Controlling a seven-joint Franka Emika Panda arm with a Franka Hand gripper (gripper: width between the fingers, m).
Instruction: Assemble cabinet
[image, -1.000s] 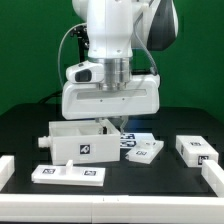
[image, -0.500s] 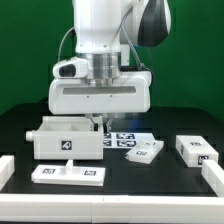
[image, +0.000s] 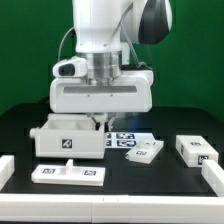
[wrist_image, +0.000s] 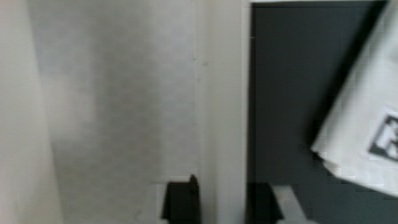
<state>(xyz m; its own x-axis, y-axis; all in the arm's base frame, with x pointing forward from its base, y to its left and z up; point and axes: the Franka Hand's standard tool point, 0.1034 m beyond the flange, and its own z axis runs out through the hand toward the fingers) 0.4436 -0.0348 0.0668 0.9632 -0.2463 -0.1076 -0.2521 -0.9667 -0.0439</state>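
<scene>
The white cabinet box body (image: 66, 141) stands open side up on the black table at the exterior view's left, one tag on its front. My gripper (image: 97, 122) reaches down at the body's right wall. In the wrist view the gripper (wrist_image: 233, 200) has one dark finger (wrist_image: 182, 200) on each side of the body's white wall (wrist_image: 222, 110) and is shut on it. A flat white tagged panel (image: 68, 173) lies in front of the body. A smaller tagged panel (image: 143, 151) and a white block (image: 196, 149) lie to the right.
The marker board (image: 128, 139) lies just right of the body, partly behind the gripper; a white tagged sheet edge (wrist_image: 365, 120) shows in the wrist view. White rails border the table at the exterior view's left (image: 5, 170) and right (image: 212, 178).
The gripper and the box body have shifted to the exterior view's left since a second ago, and the body has turned square to the camera. A little movement in the last half second.
</scene>
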